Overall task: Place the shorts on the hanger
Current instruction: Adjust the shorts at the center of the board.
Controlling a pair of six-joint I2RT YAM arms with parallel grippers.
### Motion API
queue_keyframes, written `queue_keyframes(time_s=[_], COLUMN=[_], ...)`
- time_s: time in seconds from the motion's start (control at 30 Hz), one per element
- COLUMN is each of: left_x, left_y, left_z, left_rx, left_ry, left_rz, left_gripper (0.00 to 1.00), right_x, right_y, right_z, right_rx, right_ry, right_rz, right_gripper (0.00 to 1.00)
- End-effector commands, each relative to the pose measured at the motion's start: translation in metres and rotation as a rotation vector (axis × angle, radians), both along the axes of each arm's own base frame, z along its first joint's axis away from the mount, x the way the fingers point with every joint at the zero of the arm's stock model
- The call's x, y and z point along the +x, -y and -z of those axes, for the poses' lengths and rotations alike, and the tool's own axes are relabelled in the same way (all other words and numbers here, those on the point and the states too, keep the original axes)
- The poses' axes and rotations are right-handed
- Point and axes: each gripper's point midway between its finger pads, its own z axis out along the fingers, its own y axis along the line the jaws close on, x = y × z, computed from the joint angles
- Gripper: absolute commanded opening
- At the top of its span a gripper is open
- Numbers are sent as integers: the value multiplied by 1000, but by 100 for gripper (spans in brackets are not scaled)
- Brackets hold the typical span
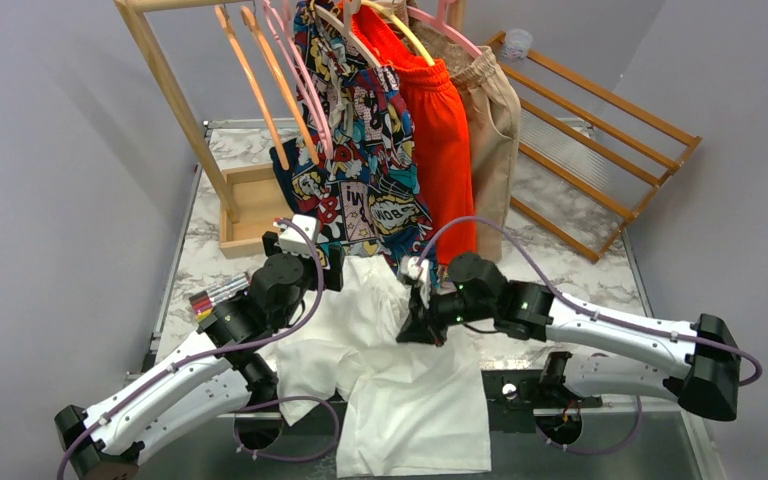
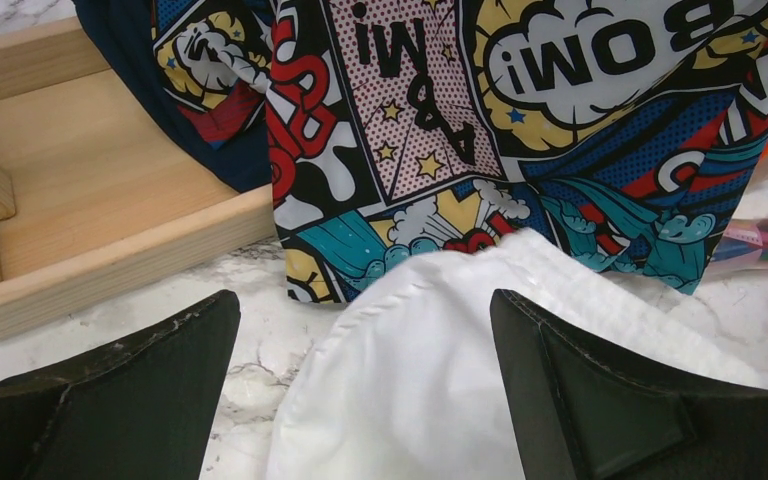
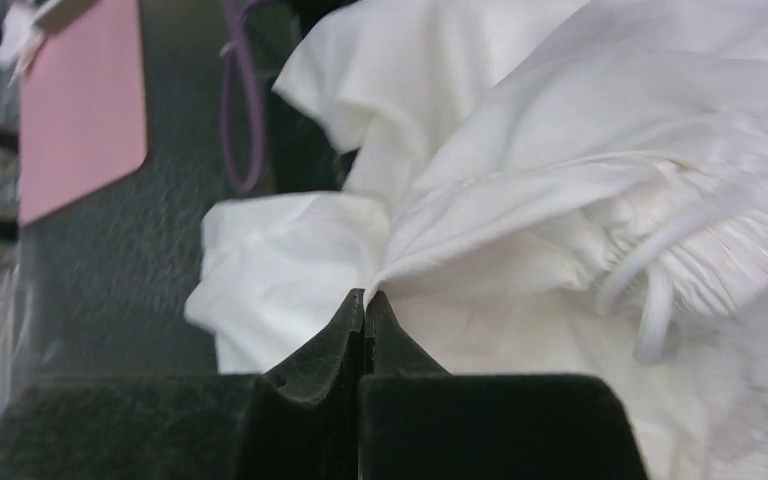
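White shorts (image 1: 400, 380) lie crumpled on the marble table (image 1: 580, 272). The right claw (image 3: 363, 305) is clenched on a fold of them. The left claw (image 2: 363, 312) is released above their edge. Just behind hang comic-print shorts (image 2: 520, 120) lettered perhaps "BOW!", with the pink hanger (image 1: 305, 100) on the rail above.

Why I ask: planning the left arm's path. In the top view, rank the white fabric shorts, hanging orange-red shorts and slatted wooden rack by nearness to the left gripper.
1. White fabric shorts, lying right beside the left gripper.
2. Orange-red shorts, hanging behind, to its right.
3. Slatted wooden rack, far right, rearmost.
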Motion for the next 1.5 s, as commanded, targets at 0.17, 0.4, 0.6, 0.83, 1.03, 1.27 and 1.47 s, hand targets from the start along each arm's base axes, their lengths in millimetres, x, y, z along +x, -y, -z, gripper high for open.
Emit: queue_keyframes(time_s=[0.17, 0.4, 0.6, 0.83, 1.03, 1.27, 1.47], left_x=[3, 2, 2, 2, 0, -3, -15], left_y=[-2, -4, -4, -4, -1, 15, 39], left_z=[-1, 2, 2, 2, 3, 11, 37], left_rx=[-1, 6, 5, 1, -5, -68, -258], left_ry=[7, -2, -5, -6, -11, -70, -227], left_rz=[-25, -33, -36, -34, -20, 16, 19], left_gripper=[98, 98, 98, 98, 98, 98, 98], right_x=[-128, -30, 42, 79, 86, 71, -5], right_y=[16, -10, 2, 5, -1, -7, -10], right_z=[50, -3, -14, 0, 25, 50, 35], right_rx=[-271, -114, -136, -80, -133, -218, -13], right_ry=[-229, 129, 170, -48, -90, -73, -58], right_rz=[-517, 6, 485, 697, 704, 552, 81], right_gripper=[45, 74, 76, 77, 76, 25, 1])
